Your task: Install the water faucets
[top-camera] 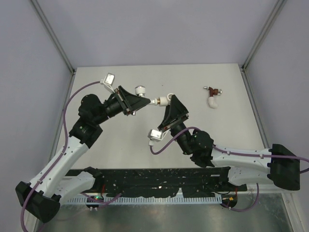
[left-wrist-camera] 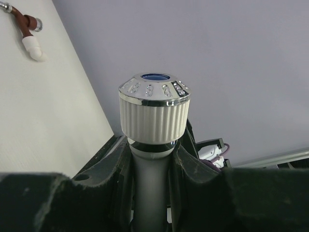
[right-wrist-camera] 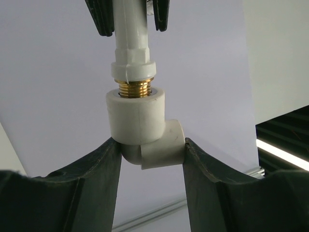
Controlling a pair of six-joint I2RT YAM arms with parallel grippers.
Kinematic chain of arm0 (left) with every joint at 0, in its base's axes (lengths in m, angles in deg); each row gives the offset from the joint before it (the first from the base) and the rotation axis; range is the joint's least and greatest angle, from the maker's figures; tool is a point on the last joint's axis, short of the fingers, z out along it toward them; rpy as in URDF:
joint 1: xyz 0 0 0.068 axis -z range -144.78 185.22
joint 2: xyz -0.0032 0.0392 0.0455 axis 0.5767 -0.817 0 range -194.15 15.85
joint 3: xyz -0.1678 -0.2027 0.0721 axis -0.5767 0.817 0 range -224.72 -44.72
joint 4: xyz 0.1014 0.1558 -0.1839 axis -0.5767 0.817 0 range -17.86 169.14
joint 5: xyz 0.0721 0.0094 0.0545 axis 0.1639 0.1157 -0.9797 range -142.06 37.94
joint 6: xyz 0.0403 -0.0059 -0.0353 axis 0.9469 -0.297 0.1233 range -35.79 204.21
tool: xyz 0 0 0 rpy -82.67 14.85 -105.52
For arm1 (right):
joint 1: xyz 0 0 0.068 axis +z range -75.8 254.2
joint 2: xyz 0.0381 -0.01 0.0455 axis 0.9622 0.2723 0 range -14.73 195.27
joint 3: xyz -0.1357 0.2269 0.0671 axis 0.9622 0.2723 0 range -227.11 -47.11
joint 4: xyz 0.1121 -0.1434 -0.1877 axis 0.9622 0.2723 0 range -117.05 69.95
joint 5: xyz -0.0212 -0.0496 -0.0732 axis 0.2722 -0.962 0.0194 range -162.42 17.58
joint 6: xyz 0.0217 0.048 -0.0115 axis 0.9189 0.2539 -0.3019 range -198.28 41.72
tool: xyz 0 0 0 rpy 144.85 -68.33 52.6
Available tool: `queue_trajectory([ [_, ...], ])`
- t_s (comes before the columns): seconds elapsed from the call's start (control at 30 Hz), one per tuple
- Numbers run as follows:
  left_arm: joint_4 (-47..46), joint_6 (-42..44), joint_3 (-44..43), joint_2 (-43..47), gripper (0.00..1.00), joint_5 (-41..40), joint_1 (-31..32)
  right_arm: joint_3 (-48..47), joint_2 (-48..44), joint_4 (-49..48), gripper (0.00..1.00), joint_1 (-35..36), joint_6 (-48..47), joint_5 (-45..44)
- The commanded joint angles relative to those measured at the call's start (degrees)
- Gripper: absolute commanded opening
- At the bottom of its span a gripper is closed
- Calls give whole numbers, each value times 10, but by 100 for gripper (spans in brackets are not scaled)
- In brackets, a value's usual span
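Pinching white faucet (left-wrist-camera: 154, 113) in left gripper (top-camera: 144, 100), right gripper (top-camera: 169, 102) clamping elbow (right-wrist-camera: 140, 128)

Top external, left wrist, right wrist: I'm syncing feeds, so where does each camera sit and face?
Top external: above and behind the arms, looking down at the table; both arms show, left gripper and right gripper meeting.
Left wrist: on the left arm, facing along its jaws, shut on the white faucet, toward the wall.
Right wrist: on the right arm, facing along its jaws, shut on the white elbow fitting; the left jaws' tips show above.
Shared: top external and left wrist both show the dark red faucet.
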Motion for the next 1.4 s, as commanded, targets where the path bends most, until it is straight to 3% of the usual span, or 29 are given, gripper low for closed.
queue_trajectory([
  [0.0,-86,-31,8,5,0,5,10,-27,5,-22,5,1,-3,21],
  [0.23,-79,34,1,6,0,19,12,-38,-34,81,6,1,41,36],
  [0.47,-187,56,43,-1,0,40,12,-85,-84,276,5,1,139,61],
  [0.73,-259,91,37,-34,0,83,25,-131,-95,390,5,0,192,78],
  [0.9,-261,104,37,-29,0,60,37,-123,-87,374,5,1,167,62],
  [1.2,-201,28,32,-17,0,-4,48,-35,-32,98,5,6,44,44],
  [1.37,-194,-5,26,-16,0,-1,52,-27,-23,61,5,8,30,60],
])
